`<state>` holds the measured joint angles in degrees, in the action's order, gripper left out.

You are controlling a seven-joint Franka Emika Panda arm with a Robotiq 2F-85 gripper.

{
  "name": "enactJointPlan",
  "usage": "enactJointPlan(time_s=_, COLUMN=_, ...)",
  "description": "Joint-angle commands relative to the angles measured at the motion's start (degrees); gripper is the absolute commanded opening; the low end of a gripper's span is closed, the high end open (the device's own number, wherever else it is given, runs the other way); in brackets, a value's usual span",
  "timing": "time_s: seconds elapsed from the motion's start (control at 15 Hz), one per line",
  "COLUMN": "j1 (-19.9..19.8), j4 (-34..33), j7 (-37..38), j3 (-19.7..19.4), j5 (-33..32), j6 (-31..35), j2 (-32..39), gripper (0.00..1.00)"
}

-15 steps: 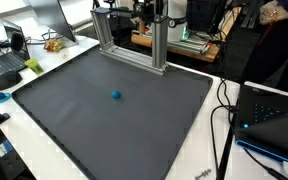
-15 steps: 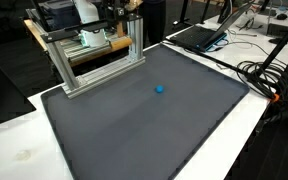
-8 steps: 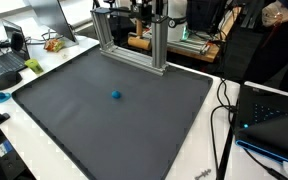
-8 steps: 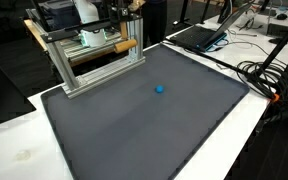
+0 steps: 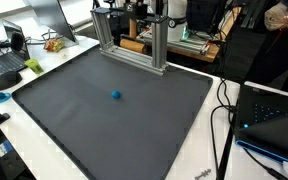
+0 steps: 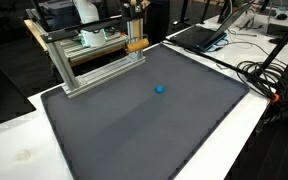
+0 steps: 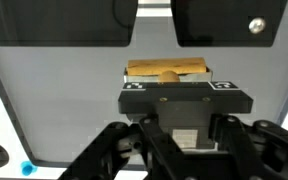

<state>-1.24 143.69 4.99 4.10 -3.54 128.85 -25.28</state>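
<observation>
My gripper (image 5: pixel 136 30) hangs in front of the aluminium frame (image 5: pixel 134 55) at the far edge of the dark mat (image 5: pixel 94 110). It is shut on a light wooden block (image 5: pixel 132 46), which also shows in an exterior view (image 6: pixel 136 45) just beside the frame's post. In the wrist view the gripper (image 7: pixel 169 78) fills the lower half and the wooden block (image 7: pixel 189 68) sits across its tips. A small blue ball (image 5: pixel 116 96) lies on the mat, well apart from the gripper; it also shows in an exterior view (image 6: pixel 159 89).
Laptops (image 5: pixel 6 65) and clutter stand on the white table beside the mat. Cables (image 6: pixel 269 75) and another laptop (image 6: pixel 199 35) lie past the mat's edge. Equipment (image 6: pixel 79 15) is stacked behind the frame.
The gripper with the wooden block has shifted a little, bringing the block further out beside the frame's post. The blue ball has not moved.
</observation>
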Motion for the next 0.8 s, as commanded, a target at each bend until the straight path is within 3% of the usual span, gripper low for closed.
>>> enactJointPlan(time_s=0.0, j1=-0.3, j4=-9.2, j7=3.3, j3=1.2, j5=-2.0, j6=-1.0, j2=7.7, gripper=0.22)
enactJointPlan(time_s=0.73, j1=1.2, j4=-26.8, j7=13.7, j3=1.1, j5=-8.3, j6=-0.8, j2=27.0, gripper=0.22)
